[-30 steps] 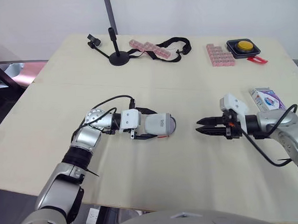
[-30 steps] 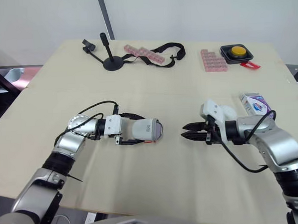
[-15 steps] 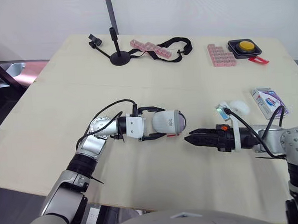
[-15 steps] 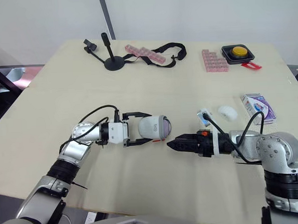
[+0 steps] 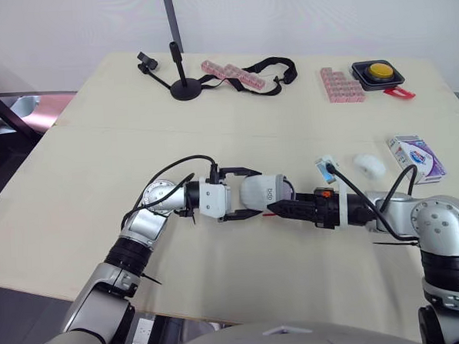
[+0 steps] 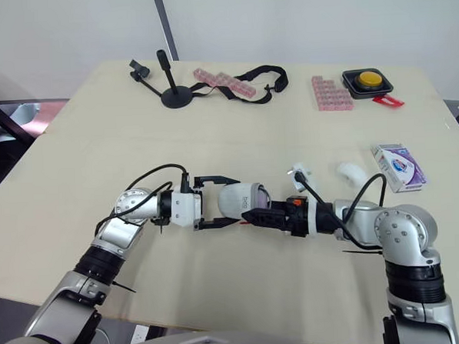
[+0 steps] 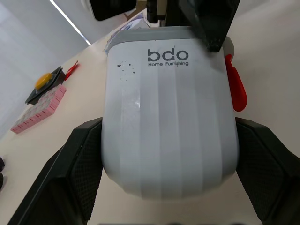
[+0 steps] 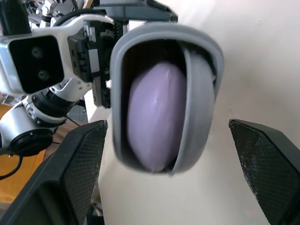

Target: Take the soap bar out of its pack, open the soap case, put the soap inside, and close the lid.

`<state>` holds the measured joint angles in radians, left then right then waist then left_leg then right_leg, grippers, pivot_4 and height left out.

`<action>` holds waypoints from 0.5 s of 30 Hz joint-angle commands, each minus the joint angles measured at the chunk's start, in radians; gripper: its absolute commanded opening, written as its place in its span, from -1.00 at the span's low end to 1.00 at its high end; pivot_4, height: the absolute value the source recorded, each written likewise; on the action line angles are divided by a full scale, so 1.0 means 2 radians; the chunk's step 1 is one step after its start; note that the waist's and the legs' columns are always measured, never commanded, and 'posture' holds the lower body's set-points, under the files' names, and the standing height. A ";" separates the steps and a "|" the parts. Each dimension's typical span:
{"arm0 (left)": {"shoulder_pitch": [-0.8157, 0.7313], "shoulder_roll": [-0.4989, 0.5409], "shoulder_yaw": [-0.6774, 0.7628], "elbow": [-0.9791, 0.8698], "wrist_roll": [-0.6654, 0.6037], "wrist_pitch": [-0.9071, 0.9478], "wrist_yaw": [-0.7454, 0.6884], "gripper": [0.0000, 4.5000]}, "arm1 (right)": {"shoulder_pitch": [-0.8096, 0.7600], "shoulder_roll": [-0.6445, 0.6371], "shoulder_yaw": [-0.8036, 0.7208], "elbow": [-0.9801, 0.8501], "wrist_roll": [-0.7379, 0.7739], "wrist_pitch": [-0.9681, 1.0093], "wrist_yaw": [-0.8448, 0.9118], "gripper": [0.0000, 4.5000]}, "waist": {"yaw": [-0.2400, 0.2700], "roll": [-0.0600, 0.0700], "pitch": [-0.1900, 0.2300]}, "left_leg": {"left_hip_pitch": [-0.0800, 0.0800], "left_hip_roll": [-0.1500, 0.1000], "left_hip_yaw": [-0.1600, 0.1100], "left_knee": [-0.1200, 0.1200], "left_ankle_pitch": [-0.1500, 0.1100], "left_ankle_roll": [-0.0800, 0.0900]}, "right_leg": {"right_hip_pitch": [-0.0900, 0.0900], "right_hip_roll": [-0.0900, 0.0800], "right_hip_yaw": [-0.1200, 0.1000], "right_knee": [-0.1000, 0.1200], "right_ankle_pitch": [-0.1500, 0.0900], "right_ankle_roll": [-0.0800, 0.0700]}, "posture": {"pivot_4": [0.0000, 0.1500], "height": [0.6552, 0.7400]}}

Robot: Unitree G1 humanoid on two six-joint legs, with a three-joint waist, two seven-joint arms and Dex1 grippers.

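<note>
One soap case [image 5: 265, 195] between the left jaws, soap [image 8: 154, 117] inside

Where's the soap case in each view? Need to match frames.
Left eye view: soap case at picture centre, clamped by the left gripper.
Right eye view: soap case just left of centre, same grip.
Left wrist view: soap case close up, printed side facing the camera.
Right wrist view: soap case end-on, purple soap inside.
Shared landmark: yellow button, top right in both eye views, also in the left wrist view.
</note>
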<state>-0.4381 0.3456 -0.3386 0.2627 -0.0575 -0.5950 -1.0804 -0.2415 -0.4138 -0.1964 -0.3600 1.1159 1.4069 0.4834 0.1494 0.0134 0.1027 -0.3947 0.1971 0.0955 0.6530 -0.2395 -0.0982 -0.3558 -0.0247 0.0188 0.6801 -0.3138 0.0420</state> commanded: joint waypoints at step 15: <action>-0.008 -0.006 0.001 -0.011 -0.009 0.006 0.012 0.55 | -0.011 0.015 -0.005 0.015 0.025 -0.016 -0.026 0.33 | 0.000 0.000 0.000 | 0.000 0.000 0.000 0.000 0.000 0.000 | 0.000 0.000 0.000 0.000 0.000 0.000 | 1.00 1.00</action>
<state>-0.4386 0.3397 -0.3392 0.2642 -0.0500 -0.5749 -1.0659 -0.2456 -0.3841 -0.1891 -0.3316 1.1499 1.3925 0.4421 0.1490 0.0134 0.1027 -0.3947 0.1971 0.0956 0.6529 -0.2396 -0.0984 -0.3557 -0.0246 0.0185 0.6800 -0.3138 0.0421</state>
